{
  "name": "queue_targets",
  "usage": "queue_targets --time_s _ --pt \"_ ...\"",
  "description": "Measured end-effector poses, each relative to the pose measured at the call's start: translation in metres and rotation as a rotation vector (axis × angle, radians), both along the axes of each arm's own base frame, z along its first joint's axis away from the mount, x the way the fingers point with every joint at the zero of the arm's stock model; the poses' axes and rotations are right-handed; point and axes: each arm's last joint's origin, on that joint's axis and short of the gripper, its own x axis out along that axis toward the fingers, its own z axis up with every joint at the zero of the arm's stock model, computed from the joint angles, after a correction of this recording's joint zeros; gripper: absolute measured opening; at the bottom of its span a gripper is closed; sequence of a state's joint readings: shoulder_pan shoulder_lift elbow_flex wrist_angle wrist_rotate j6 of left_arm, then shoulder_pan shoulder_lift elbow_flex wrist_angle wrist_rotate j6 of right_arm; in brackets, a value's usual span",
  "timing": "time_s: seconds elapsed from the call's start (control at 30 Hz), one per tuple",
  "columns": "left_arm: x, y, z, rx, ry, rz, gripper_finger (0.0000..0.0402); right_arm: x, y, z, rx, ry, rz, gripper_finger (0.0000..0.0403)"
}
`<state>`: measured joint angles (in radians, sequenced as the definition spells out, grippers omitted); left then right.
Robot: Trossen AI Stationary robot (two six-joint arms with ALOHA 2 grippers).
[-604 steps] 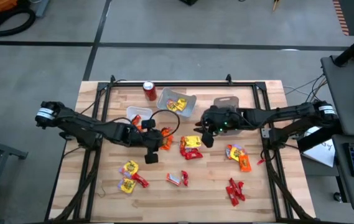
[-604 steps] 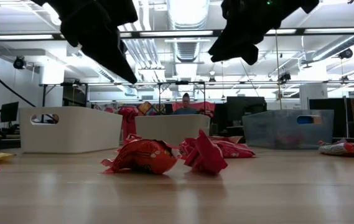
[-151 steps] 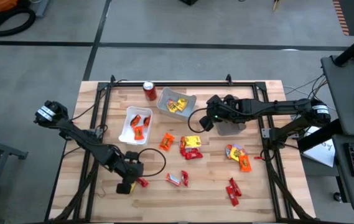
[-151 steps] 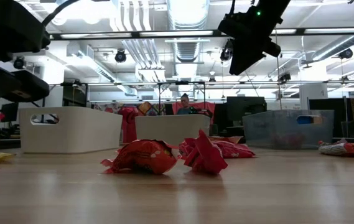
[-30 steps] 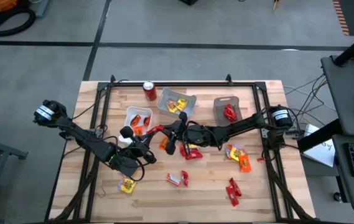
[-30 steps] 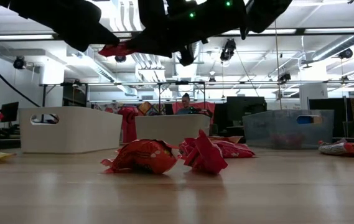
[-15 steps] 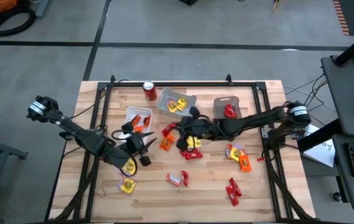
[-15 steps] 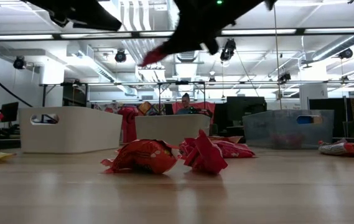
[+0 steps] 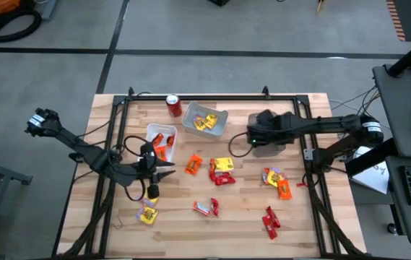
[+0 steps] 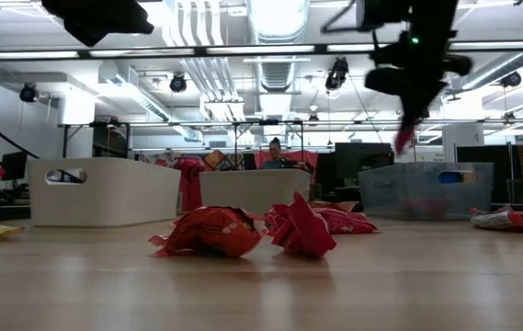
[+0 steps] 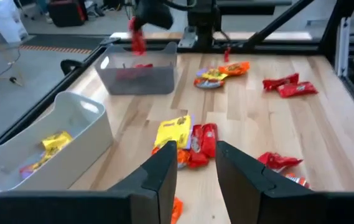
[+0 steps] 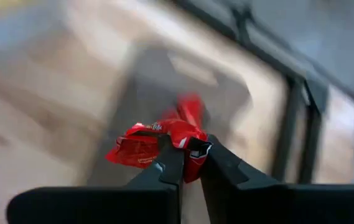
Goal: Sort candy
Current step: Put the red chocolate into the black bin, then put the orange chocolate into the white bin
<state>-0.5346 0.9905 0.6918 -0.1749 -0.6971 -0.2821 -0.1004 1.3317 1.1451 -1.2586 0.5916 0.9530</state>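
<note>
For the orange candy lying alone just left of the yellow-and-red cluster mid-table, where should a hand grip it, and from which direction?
Probably straight from above. The orange candy lies flat on the table, with bare wood around it, so fingers could straddle its narrower width at the middle. It is apart from the yellow-and-red cluster, so a top-down pinch should avoid neighbours. The left hand sits closest.

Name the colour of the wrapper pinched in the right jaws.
Red crinkled candy wrapper, clearest in the right wrist view.

three bins [image 9: 205,120] at the table's [image 9: 313,224] back, candy [image 9: 222,170] scattered in front
</note>
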Motion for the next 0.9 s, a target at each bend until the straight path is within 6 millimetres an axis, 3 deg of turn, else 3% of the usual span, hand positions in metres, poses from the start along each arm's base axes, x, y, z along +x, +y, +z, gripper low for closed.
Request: queue_targets --time_s 0.27,0.67,0.9 --pt "-0.001 0.001 -0.001 -0.001 0.01 0.002 0.0091 -0.001 0.003 -0.014 0.159 0.045 0.034 0.0078" --pt "0.0 0.0 -0.003 -0.012 0.018 0.008 0.0091 0.0 0.002 -0.014 0.133 0.028 0.03 0.0172" --pt "0.001 0.0 -0.002 -0.056 0.0 0.026 0.0092 0.009 0.001 -0.01 0.106 -0.071 0.069 0.0187"
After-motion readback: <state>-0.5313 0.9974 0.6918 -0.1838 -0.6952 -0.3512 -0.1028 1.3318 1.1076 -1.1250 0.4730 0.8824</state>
